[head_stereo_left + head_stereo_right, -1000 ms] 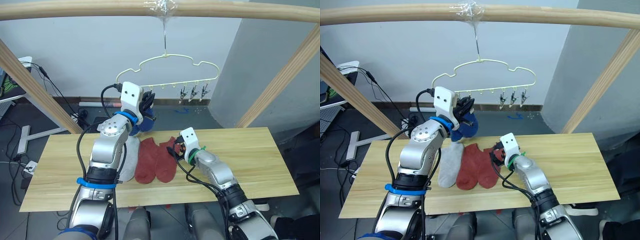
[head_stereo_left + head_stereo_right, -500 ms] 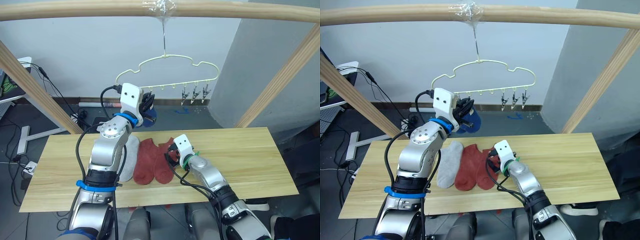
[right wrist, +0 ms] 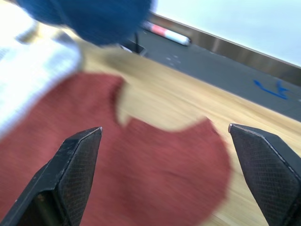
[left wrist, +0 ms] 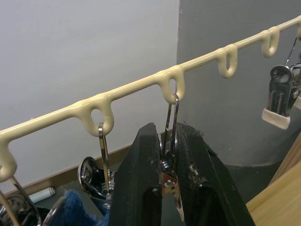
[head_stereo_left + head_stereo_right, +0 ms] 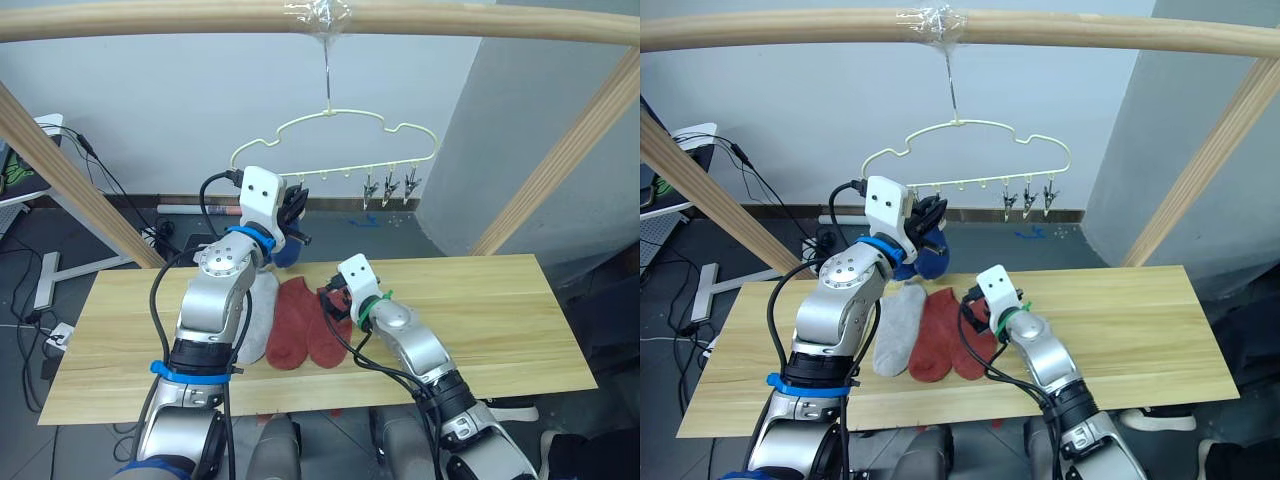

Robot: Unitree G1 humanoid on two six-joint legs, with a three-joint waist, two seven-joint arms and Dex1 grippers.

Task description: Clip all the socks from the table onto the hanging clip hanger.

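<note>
Up high, left hand (image 4: 168,155) pinches a hanger clip (image 4: 170,141); right hand (image 3: 164,174) gapes, seemingly just above red socks (image 3: 141,174).

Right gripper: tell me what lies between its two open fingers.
The right wrist view shows the right gripper open over a rust red sock, whose fabric fills the gap between the fingers, with the table beyond.

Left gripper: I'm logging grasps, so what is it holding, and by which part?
The left gripper is shut on a metal clip of the clip hanger, pinching the clip's upper handle wires just below its loop. No sock is in its fingers.
</note>
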